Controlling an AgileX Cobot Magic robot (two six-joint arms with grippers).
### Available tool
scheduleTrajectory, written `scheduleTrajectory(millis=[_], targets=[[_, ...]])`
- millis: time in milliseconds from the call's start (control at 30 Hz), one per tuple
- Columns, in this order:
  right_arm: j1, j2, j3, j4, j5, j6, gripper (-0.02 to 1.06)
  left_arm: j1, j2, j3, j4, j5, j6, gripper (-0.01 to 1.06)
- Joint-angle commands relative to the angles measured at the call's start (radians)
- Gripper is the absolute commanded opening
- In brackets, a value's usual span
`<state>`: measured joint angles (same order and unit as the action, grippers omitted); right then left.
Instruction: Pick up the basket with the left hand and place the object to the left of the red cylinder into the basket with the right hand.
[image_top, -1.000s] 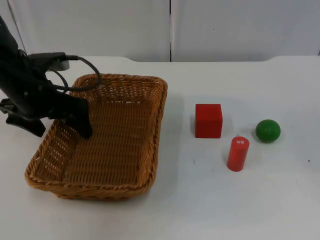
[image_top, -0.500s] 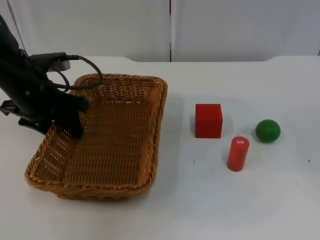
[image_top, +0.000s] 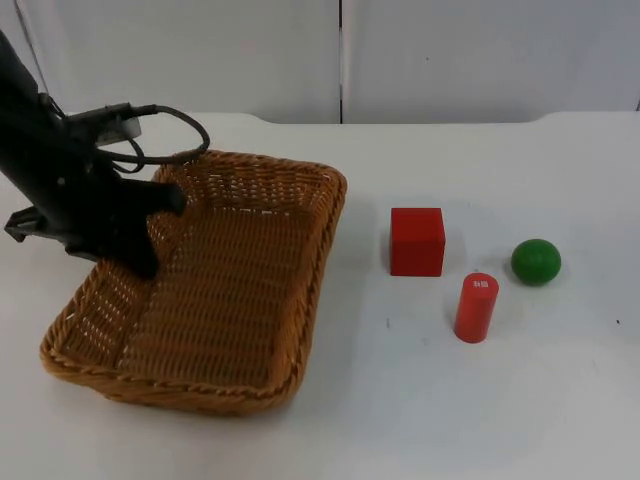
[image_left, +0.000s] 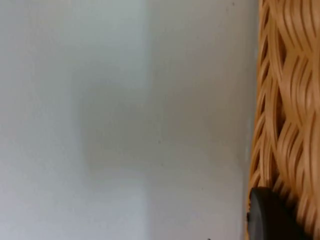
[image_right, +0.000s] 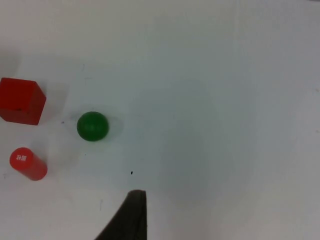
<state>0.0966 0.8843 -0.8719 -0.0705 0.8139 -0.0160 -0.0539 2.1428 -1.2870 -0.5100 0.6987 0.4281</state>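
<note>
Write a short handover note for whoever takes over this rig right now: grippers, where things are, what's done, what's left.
Left gripper: shut on the basket's left rim, which has tilted and shifted since a second ago, so the lift is under way.
Right gripper: waiting high over the table, beyond the green ball.
Red cube: on the table, left of the red cylinder, untouched.
Left: finish raising the basket, then the right gripper puts the cube in it.

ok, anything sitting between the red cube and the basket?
Nothing visible. Bare white table lies between the red cube and the wicker basket, which the left pincer grips at its left rim. The red cylinder and green ball sit on the cube's far side.
</note>
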Motion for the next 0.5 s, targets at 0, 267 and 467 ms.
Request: scheduleTrajectory(millis=[0, 267, 467], targets=[[-0.004, 0.0, -0.005, -0.003, -0.008, 0.0, 1.05, -0.005, -0.022, -0.003, -0.004, 0.044, -0.015, 0.0], [-0.004, 0.0, -0.005, -0.006, -0.01, 0.0, 1.05, -0.003, -0.129, -0.003, -0.004, 0.172, -0.049, 0.0], [-0.004, 0.0, -0.005, -0.007, -0.01, 0.0, 1.05, -0.003, -0.213, 0.006, -0.044, 0.234, -0.053, 0.0]])
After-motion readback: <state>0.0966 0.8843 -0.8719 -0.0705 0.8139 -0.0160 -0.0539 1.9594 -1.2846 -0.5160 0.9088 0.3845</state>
